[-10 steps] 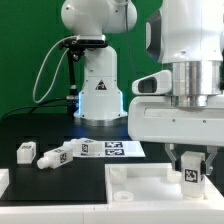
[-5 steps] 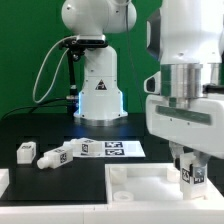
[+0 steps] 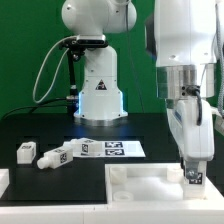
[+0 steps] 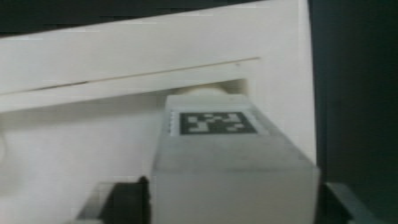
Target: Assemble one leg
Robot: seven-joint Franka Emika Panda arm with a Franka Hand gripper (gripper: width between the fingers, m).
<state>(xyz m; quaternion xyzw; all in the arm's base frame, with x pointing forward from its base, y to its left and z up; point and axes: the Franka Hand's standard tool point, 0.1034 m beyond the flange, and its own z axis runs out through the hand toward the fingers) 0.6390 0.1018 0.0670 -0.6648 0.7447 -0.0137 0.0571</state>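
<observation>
My gripper (image 3: 192, 168) is shut on a leg (image 3: 193, 177), a small white block with a black-and-white tag. It holds the leg upright, low over the right corner of the large white panel (image 3: 140, 186); I cannot tell whether the leg touches it. In the wrist view the leg (image 4: 222, 150) fills the middle between the dark fingers (image 4: 125, 203), tag facing the camera, with the panel's (image 4: 89, 125) raised rim behind it. Three more legs lie on the black table at the exterior view's left: one (image 3: 25, 152), a second (image 3: 55, 156) and a third (image 3: 80, 149).
The marker board (image 3: 118, 149) lies flat behind the panel. A second white robot base (image 3: 98, 92) with cables stands at the back. A white block edge (image 3: 4, 180) shows at the exterior view's far left.
The wrist has turned and now shows a narrower side. The gripper has stayed in about the same place with the leg still in it.
</observation>
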